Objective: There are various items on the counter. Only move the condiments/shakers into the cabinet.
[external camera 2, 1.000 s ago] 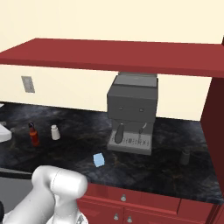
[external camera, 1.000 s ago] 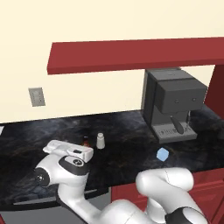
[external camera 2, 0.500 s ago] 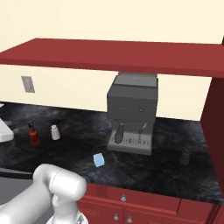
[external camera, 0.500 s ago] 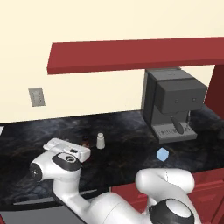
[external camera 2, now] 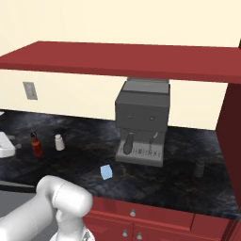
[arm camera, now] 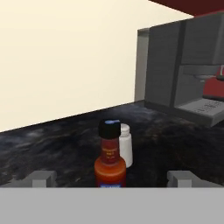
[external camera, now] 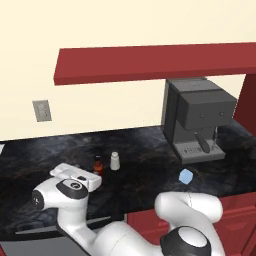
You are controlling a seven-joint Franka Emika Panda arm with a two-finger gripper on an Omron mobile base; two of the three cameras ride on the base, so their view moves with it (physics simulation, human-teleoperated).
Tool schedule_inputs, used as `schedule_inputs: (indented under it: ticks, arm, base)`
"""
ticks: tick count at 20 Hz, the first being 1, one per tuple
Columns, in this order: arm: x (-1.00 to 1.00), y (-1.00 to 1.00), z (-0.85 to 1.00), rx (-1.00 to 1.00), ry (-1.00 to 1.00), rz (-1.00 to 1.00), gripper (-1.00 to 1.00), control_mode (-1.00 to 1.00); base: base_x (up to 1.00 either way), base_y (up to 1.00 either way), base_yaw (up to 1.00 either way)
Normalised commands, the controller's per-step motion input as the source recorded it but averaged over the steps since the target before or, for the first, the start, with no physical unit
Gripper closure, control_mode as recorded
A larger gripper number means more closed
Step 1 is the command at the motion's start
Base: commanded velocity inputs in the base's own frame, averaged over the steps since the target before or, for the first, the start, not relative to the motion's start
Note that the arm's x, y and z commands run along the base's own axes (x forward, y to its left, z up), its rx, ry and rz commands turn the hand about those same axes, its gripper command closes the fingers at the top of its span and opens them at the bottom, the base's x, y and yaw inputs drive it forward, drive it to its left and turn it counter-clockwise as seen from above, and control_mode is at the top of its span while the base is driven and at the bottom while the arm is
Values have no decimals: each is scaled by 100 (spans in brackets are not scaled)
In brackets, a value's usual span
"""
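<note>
Gripper (arm camera: pixel 112 178) is wide open, holding nothing, low over the counter (arm camera: pixel 57 144) and lined up on the red sauce bottle (arm camera: pixel 110 157), which stands centred between the two fingertips (arm camera: pixel 42 178).

The whitish shaker (arm camera: pixel 125 144) sits just behind and right of the bottle, close enough to get knocked. Best move, I'd say: push straight in, keep the bottle centred, stop before reaching the shaker, close on the body below the black cap, not the neck. Lift vertically before swinging to the cabinet (external camera: pixel 150 62).

The black shaker (external camera 2: pixel 199 168) is well apart, right of the coffee machine (external camera 2: pixel 141 120). Leave the light-blue block (external camera: pixel 186 176).

The bottle has a label band, but its text is too small to read. No other legible writing.
</note>
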Motion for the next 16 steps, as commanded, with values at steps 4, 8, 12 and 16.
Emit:
schedule_inputs:
  ticks: [4, 8, 12, 16]
  arm:
    - [10, 0, -23, 0, 8, -2, -100, -100]
    - [9, 0, -19, 0, 9, -1, -100, -100]
    - [3, -9, -12, 0, 8, 0, -100, -100]
    - [10, -14, -12, 0, 5, 0, -100, -100]
  base:
    - [0, 0, 0]
    - [0, 0, 0]
    - [0, 0, 0]
    - [0, 0, 0]
